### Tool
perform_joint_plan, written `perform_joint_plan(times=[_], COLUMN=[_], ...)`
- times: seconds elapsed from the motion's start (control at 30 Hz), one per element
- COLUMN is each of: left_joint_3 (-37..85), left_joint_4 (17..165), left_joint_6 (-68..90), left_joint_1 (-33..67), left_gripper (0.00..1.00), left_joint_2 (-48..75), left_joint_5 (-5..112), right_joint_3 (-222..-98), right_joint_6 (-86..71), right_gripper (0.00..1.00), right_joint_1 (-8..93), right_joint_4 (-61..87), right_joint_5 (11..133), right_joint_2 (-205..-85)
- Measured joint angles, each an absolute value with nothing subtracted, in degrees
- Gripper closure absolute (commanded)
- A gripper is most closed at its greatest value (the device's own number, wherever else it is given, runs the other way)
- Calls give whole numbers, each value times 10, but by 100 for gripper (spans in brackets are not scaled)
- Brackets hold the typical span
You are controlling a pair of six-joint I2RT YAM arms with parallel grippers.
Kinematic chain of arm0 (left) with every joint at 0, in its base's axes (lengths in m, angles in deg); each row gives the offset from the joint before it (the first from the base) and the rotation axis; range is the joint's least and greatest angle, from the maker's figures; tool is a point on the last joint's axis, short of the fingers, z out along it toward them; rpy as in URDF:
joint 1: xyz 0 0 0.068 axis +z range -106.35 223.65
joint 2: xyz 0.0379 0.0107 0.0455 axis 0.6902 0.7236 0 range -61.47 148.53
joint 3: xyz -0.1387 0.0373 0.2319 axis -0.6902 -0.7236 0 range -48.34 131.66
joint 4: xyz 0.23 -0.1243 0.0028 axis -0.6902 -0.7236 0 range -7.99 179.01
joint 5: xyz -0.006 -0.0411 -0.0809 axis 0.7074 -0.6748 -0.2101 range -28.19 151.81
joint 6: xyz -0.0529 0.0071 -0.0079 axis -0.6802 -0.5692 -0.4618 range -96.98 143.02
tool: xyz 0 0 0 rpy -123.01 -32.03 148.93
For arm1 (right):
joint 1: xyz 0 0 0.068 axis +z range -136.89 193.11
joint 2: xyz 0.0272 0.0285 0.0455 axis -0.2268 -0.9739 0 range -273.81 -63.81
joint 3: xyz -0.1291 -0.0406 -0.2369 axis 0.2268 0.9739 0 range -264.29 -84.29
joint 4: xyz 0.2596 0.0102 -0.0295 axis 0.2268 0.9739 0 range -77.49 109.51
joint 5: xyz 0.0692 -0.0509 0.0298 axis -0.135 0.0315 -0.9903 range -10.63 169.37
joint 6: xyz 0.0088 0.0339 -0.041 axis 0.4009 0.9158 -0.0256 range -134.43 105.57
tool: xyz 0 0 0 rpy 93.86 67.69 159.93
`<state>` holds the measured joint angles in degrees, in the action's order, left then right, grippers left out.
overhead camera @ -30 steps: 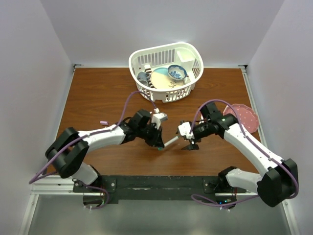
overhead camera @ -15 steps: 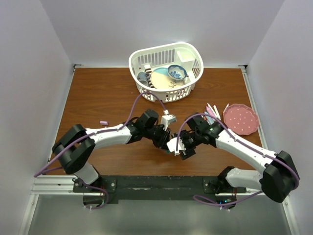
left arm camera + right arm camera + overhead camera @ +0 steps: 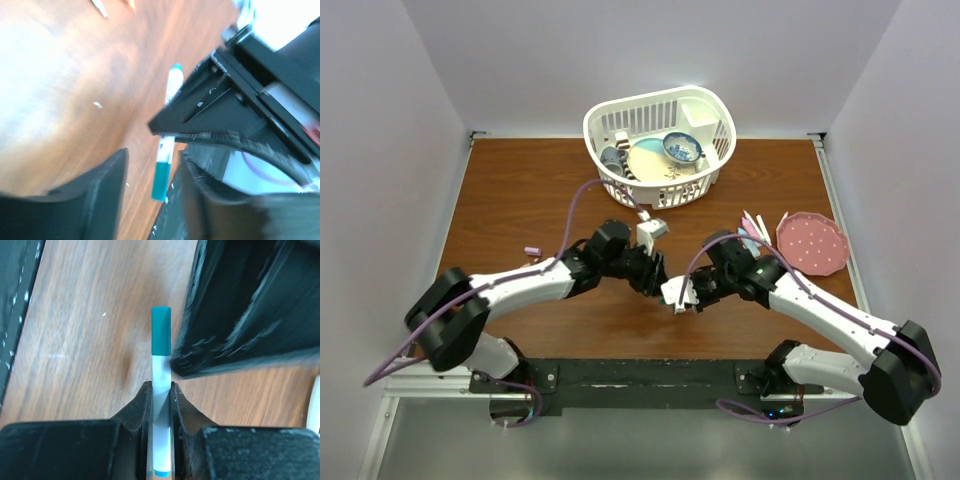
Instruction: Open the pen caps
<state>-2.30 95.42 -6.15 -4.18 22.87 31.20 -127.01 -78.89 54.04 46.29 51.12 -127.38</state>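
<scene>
Wood table [image 3: 520,190], near front edge | right hand [image 3: 160,386] clamps marker [image 3: 161,367] | left hand [image 3: 152,160] parted at teal cap [image 3: 161,330]

Brown wooden table [image 3: 520,190] bears white slatted basket [image 3: 672,193] at far edge. Inside basket: cream plate [image 3: 648,162], blue patterned bowl [image 3: 681,147], grey cup [image 3: 611,158] at left. Pink dotted plate [image 3: 812,241] lies flat near right edge, apart from basket.
</scene>
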Motion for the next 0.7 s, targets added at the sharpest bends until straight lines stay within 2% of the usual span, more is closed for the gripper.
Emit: perform_joint_plan(times=[0.1,0.17,0.2,0.27,0.53,0.7], left_joint_3=[-70,-94,-102,-114,-159,-174], left_joint_4=[1011,1058,1082,1132,1248,1277], left_joint_6=[-91,-110,-122,-149,-291,-361], left_joint_1=[-29,-25,-25,-25,-27,-35], left_gripper=[32,24,16,15,16,27], left_joint_2=[147,109,98,92,107,114], left_joint_5=[375,417,437,475,603,662], right_joint_3=[-1274,-1280,-1284,-1289,-1293,-1286], right_joint_6=[-735,-691,-666,-616,-374,-258], right_gripper=[100,100,100,100,100,100], right_joint_1=[512,493,485,475,457,457], right_joint_4=[452,441,434,415,274,194], right_joint_5=[481,464,456,443,434,474], right_joint_2=[-1263,-1265,-1265,-1265,-1278,-1285])
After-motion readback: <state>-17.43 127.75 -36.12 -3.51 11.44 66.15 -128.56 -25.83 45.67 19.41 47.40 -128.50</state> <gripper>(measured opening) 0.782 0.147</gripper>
